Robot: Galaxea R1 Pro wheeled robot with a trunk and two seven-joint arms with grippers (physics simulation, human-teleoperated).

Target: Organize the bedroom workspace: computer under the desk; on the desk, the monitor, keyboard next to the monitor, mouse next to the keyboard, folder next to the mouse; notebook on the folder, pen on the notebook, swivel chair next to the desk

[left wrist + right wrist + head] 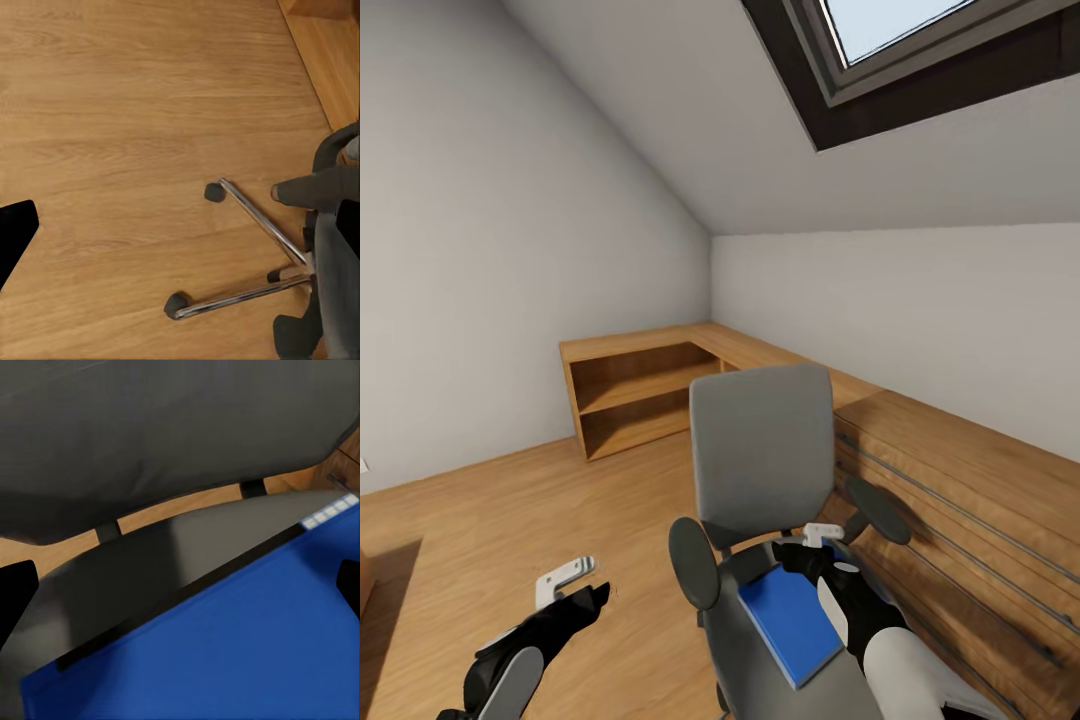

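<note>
While the head cam looks down over both arms, the left gripper (568, 578) sits at lower left of frame over bare wood floor (510, 520), fingers apart, nothing between them. Left wrist cam: floor plus the chair's chrome star base (255, 262) w/ black casters, at right edge of that pic.

Right gripper (822, 538) is at lower center-right, over the far end of the blue folder (792, 622). Its fingertips show at both side edges of the right wrist cam, well apart, w/ nothing clamped; can't tell if it touches the folder, probably just above.

Folder lies flat on the seat of the swivel chair (762, 450), center of frame, tilted a bit vs. the seat edges. Wrist cam shows folder's dark edge strip (180, 592) against the grey seat, backrest beyond.

Chair stands just beside a wooden unit w/ horizontal grooves (960, 500) at right. Farther back, mid-left: low wooden L-shaped shelf (640, 385) in the corner. Upper right: skylight (920, 50) in the sloped ceiling.
</note>
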